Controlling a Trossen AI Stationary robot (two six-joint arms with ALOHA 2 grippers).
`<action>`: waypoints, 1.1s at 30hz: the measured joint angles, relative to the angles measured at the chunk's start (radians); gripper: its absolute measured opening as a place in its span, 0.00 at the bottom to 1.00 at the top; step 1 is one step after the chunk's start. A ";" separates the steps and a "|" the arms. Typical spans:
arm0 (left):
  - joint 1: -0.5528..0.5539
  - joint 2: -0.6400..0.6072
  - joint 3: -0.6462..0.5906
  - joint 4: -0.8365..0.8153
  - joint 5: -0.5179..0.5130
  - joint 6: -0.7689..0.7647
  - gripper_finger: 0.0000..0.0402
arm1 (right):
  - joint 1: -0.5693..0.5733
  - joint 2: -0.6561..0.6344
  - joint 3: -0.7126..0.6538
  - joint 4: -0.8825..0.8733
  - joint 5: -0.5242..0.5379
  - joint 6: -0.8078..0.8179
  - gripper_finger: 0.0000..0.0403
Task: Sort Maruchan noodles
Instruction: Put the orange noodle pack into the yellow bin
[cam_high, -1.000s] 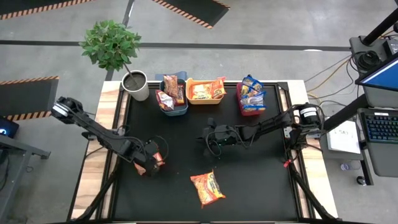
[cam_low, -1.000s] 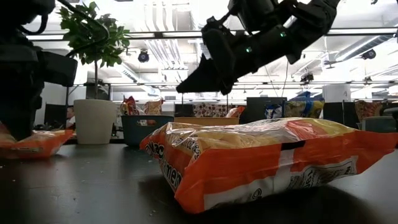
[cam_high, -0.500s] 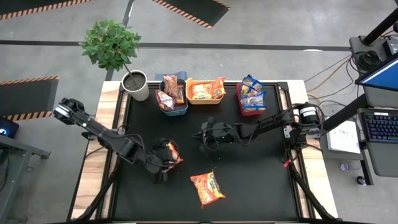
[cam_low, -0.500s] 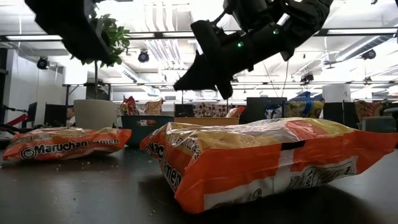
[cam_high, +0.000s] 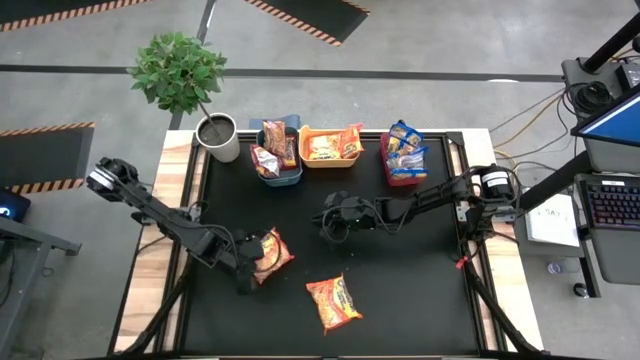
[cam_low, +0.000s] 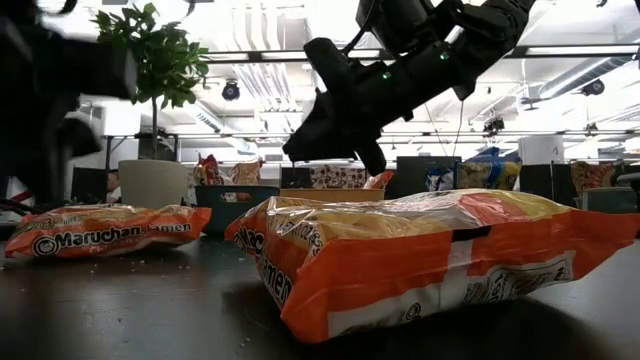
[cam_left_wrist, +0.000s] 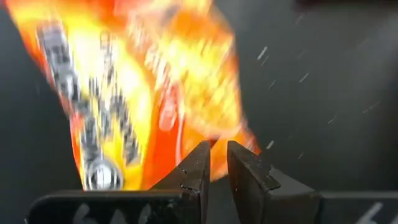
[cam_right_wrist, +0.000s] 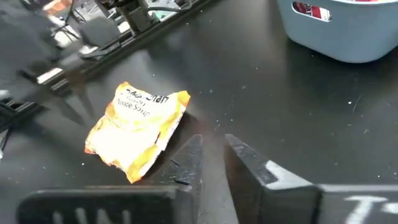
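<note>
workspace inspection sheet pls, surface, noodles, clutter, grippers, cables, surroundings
surface: black mat on a wooden table.
job's things: two orange packets loose on the mat; others in the blue, yellow and red bins.
clutter: potted plant at the table's far left corner.
grippers: left gripper beside the nearer-left packet, nearly shut, empty; right gripper over mid mat, empty.
cables: bundle off the right edge.
surroundings: keyboard at right.

Lab — ceiling ducts (cam_low: 255, 40), monitors (cam_low: 425, 172)
</note>
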 joint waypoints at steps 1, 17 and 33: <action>-0.001 0.000 -0.018 0.001 0.019 -0.026 0.09 | 0.000 0.000 0.000 0.002 0.000 0.000 0.16; -0.003 -0.003 -0.088 0.016 -0.031 -0.121 0.09 | -0.001 0.310 0.332 0.007 -0.238 0.095 0.54; -0.013 -0.002 -0.129 0.076 -0.094 -0.147 0.09 | -0.020 0.426 0.460 -0.043 -0.329 0.164 0.70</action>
